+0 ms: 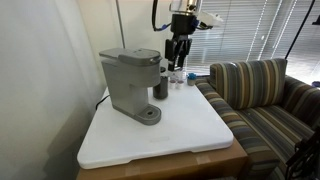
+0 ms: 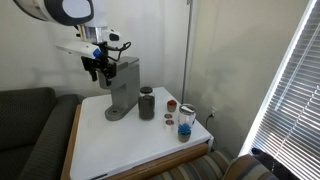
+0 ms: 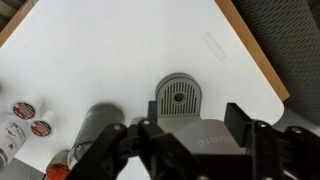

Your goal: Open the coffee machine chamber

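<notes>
**Gripper spread over the machine head, lid down**

- Coffee machine (image 1: 130, 85) stands toward the back of the white table (image 1: 180, 135), with a dark jar (image 1: 160, 86) just beside it.
- Chamber (image 1: 130, 55) is the rounded top of the head. It looks shut, sitting flush with the body in both exterior views.
- Gripper (image 3: 180, 135) hangs close above the head. In the wrist view its fingers (image 3: 112, 148) are spread wide and carry nothing, with the head between them. I cannot tell whether they touch it.

Handling, as a judgement:
- The shell is hard matte plastic, rigid and not fragile, with fair grip.
- The lid probably swings on a rear hinge and may resist at a catch.
- The best hold is likely the front lip of the lid, farthest from the hinge, hooked from under or pinched and lifted up and back.
- The body seems light enough to tip or slide on the smooth top if pulled hard.

Orientation:
- The body stands upright.
- The head runs level from the rear column out over the round drip base (image 3: 180, 97).
- In the wrist view the front points toward the top of the picture. In the second exterior view it points to the lower left.
</notes>
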`<state>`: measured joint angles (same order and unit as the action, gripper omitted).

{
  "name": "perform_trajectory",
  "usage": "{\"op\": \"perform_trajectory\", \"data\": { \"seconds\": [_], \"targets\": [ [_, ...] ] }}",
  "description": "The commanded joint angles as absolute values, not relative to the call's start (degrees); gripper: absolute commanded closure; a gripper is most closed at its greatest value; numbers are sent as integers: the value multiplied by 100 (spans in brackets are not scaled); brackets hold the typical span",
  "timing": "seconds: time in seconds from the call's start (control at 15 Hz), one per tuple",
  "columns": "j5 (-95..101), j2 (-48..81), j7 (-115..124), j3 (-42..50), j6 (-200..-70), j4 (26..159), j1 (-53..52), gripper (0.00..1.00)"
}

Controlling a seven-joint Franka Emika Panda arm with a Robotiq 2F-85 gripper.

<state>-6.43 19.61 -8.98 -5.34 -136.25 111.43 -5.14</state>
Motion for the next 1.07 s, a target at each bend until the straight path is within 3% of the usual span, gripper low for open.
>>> {"op": "perform_trajectory", "data": {
  "seconds": [0.0, 0.4, 1.0],
  "targets": [
    [-560, 2200, -1112, -639, -13704, 10876, -455, 58],
    [-637, 2283, -1455, -756, -13899, 10767, -403, 100],
    [-1260, 2289, -2149, -1057, -14190, 10806, -185, 100]
  ]
}}
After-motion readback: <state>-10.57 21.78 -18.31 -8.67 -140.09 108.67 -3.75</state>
